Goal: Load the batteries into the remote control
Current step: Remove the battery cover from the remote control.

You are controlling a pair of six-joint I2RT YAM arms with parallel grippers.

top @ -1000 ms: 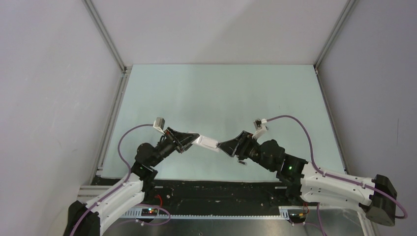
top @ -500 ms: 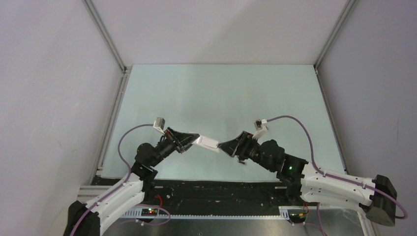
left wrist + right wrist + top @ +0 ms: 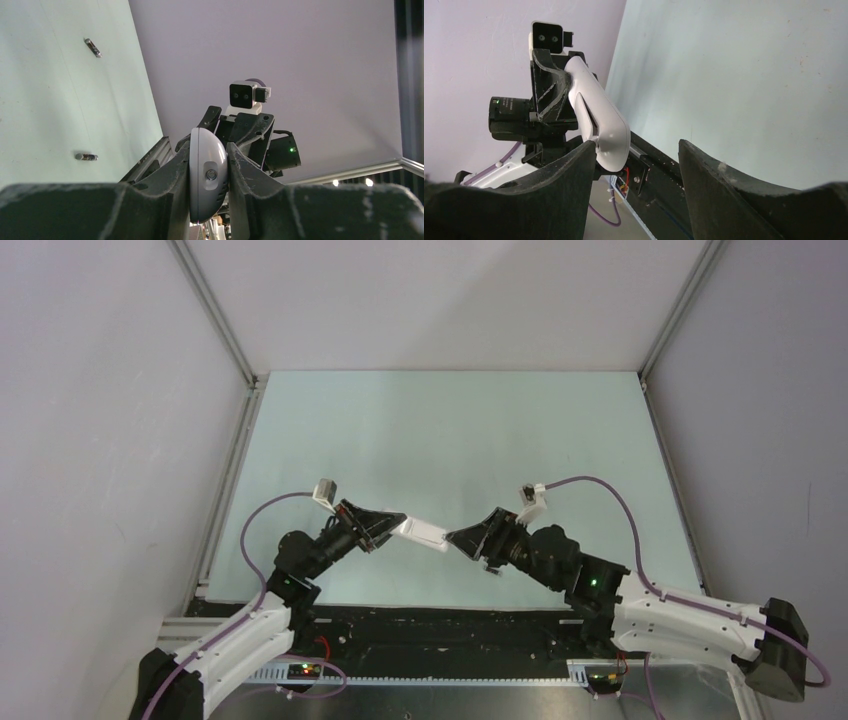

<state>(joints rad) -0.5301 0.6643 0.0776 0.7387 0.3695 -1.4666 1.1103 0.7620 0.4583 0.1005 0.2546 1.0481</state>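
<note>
My left gripper (image 3: 396, 524) is shut on the left end of the white remote control (image 3: 420, 531) and holds it above the table, pointing right. In the left wrist view the remote (image 3: 206, 192) stands edge-on, clamped between my fingers (image 3: 170, 175). My right gripper (image 3: 452, 537) is open at the remote's free end. In the right wrist view that end (image 3: 606, 125) lies against the left finger (image 3: 569, 180), with a wide gap to the other finger. Two small dark batteries (image 3: 92, 47) (image 3: 86, 156) lie on the table in the left wrist view.
The pale green table (image 3: 450, 430) is walled by grey panels with metal rails (image 3: 225, 490) along its sides. A black ledge (image 3: 430, 620) runs along the near edge by the arm bases.
The right arm has shifted very slightly at the remote's end. The left gripper and the remote have stayed where they were.
</note>
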